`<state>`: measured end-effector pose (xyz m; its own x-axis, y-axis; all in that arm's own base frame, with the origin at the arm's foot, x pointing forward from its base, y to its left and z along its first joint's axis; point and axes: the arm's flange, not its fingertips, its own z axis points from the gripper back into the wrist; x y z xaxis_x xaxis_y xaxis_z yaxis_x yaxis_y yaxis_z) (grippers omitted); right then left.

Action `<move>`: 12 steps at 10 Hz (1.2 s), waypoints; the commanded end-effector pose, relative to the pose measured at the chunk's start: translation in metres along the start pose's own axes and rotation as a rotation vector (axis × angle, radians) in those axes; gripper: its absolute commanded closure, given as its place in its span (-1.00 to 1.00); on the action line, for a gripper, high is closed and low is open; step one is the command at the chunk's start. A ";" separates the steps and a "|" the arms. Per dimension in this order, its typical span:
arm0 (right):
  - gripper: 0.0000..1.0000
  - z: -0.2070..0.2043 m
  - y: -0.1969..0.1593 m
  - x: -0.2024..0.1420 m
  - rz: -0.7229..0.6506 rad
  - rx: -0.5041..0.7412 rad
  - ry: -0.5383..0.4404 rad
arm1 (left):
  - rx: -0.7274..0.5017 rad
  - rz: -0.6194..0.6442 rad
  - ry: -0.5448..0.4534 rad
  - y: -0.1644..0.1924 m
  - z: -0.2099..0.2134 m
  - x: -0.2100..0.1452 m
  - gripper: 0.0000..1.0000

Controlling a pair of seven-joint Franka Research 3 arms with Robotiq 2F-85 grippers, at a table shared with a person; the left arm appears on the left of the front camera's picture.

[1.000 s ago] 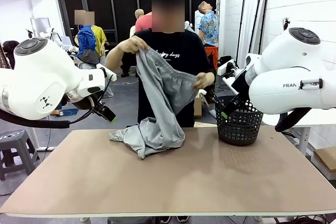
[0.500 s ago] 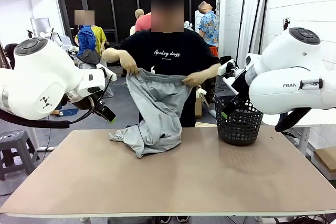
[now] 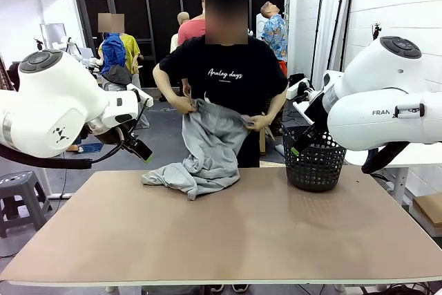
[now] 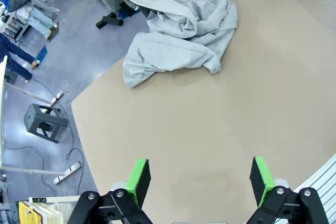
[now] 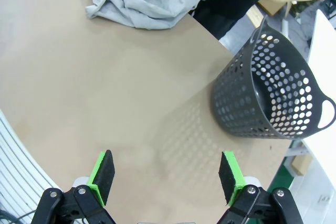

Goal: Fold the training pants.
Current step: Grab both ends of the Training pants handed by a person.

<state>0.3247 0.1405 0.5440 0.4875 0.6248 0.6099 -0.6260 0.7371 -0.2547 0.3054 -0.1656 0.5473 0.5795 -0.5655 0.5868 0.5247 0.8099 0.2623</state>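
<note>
Your left gripper (image 4: 199, 179) and right gripper (image 5: 167, 174) hang over bare table (image 3: 276, 240), jaws wide apart, holding and touching nothing. Farther off, the training pants (image 3: 207, 150) sit at the far edge: legs heaped on the tabletop, long axis rising, waistband uppermost, held between the person's one hand (image 3: 185, 105) and other hand (image 3: 258, 122)

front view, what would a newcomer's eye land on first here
The person at the far side holds the grey pants up by the waistband, their legs heaped at the far edge of the table. A dark basket stands on the table to the right. The left gripper and the right gripper hang open above bare tabletop, apart from the pants.
</note>
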 end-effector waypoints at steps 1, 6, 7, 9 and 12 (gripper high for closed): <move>-1.00 0.000 0.000 0.000 0.001 0.000 0.000 | 0.006 -0.007 -0.003 0.002 0.000 0.000 -1.00; -1.00 0.000 0.000 0.000 0.001 0.000 0.000 | 0.006 -0.007 -0.003 0.002 0.000 0.000 -1.00; -1.00 0.000 0.000 0.000 0.001 0.000 0.000 | 0.006 -0.007 -0.003 0.002 0.000 0.000 -1.00; -1.00 0.000 0.000 0.000 0.001 0.000 0.000 | 0.006 -0.007 -0.003 0.002 0.000 0.000 -1.00; -1.00 0.000 0.000 0.000 0.001 0.000 0.000 | 0.006 -0.007 -0.003 0.002 0.000 0.000 -1.00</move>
<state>0.3247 0.1405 0.5440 0.4876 0.6247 0.6099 -0.6259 0.7371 -0.2547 0.3054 -0.1656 0.5473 0.5795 -0.5655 0.5868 0.5247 0.8099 0.2623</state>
